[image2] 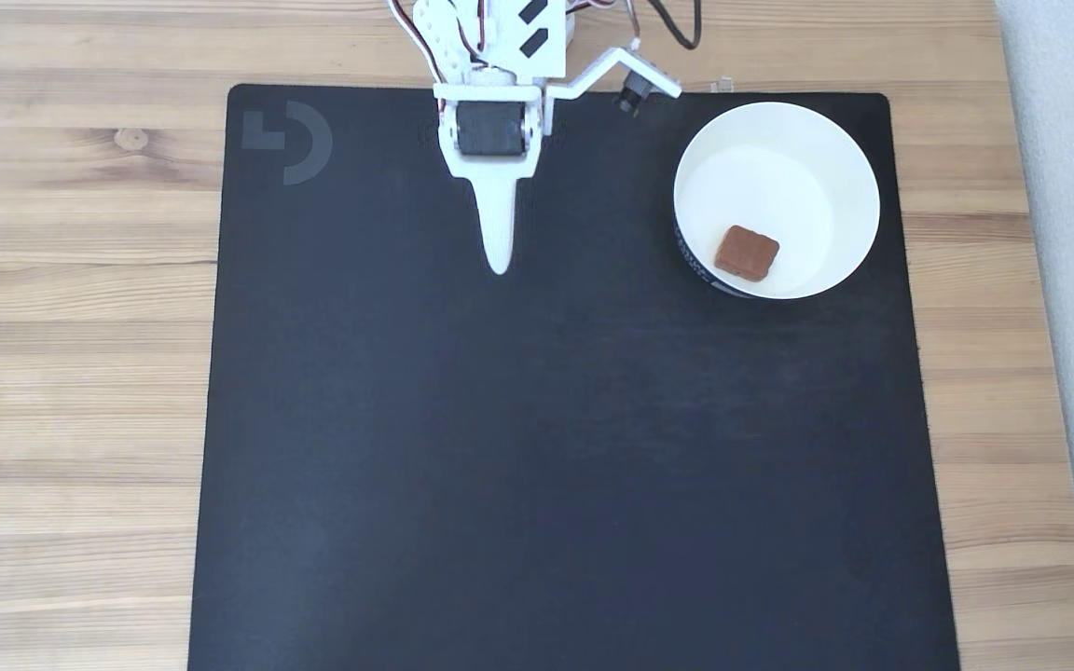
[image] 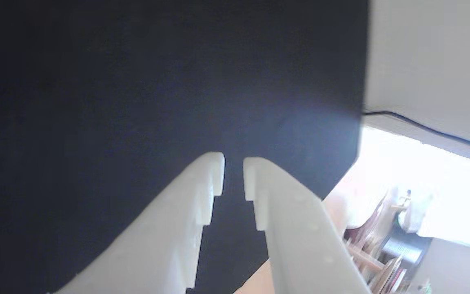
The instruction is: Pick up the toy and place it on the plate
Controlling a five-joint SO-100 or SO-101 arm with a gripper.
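Resting spot: small reddish-brown square toy block [image2: 747, 253] lies inside the round white plate [image2: 835, 149], near its lower-left wall; placement looks done.
Gripper: white two-finger gripper [image: 233, 163] hangs left of the plate over the black mat [image2: 546, 466], jaws slightly apart, holding nothing, likely parked.

The fixed view looks straight down from well above on the whole black mat [image2: 546, 447] and the wooden table [image2: 71, 280], arm at the top edge, while the wrist view looks close along the gripper [image: 233, 163] at that same mat [image: 137, 81].
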